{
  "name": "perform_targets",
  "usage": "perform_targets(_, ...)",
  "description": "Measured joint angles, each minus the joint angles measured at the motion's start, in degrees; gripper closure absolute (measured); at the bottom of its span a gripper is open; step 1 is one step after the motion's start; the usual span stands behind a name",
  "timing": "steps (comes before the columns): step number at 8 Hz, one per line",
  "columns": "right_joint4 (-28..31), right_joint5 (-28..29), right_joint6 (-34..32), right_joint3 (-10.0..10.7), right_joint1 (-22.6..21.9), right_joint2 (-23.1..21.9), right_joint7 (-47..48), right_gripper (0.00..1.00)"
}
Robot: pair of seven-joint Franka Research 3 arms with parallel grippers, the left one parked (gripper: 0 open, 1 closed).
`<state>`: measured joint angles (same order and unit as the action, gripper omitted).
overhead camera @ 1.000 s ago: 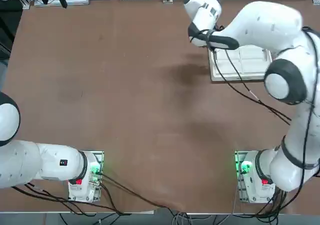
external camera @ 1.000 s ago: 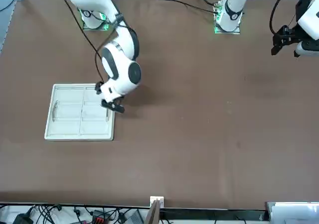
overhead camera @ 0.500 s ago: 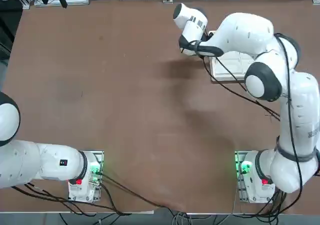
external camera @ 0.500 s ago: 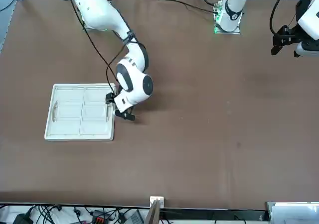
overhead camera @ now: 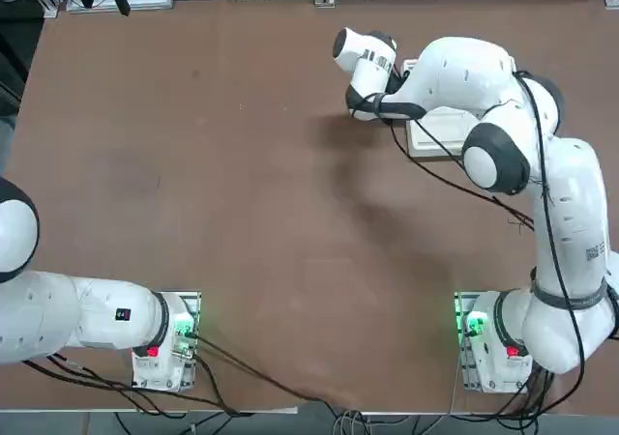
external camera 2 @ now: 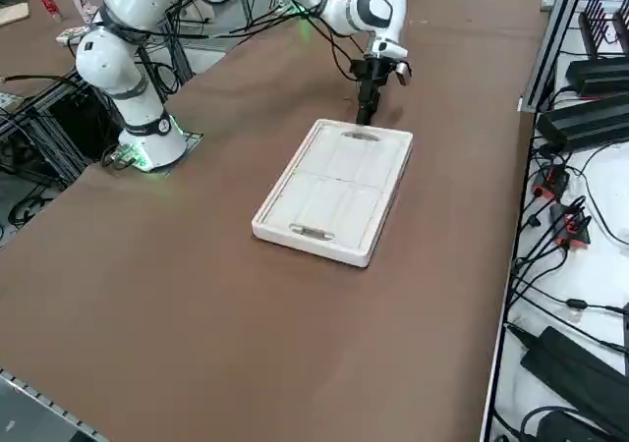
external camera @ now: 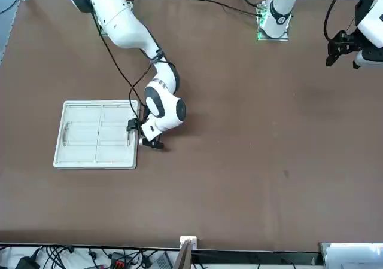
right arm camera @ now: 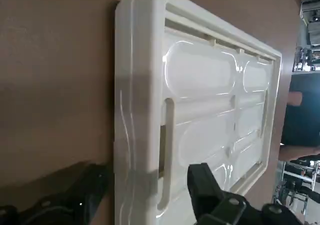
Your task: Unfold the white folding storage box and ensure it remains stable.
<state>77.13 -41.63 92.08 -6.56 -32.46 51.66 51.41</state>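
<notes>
With the white rectangular plastic folding storage box lying flat on the brown table's far right, poised for a grasp: right gripper spread, straddling its short rim. Next, probably close and lift.

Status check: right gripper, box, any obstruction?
Right gripper open, straddling the short-end rim. White folding storage box flat, not yet unfolded. Nothing in the way.
</notes>
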Motion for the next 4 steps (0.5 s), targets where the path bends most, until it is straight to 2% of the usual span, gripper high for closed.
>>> perform_targets(4, -0.4, -0.3, -0.5, 0.1, 0.0, 0.1, -1.5, 0.09)
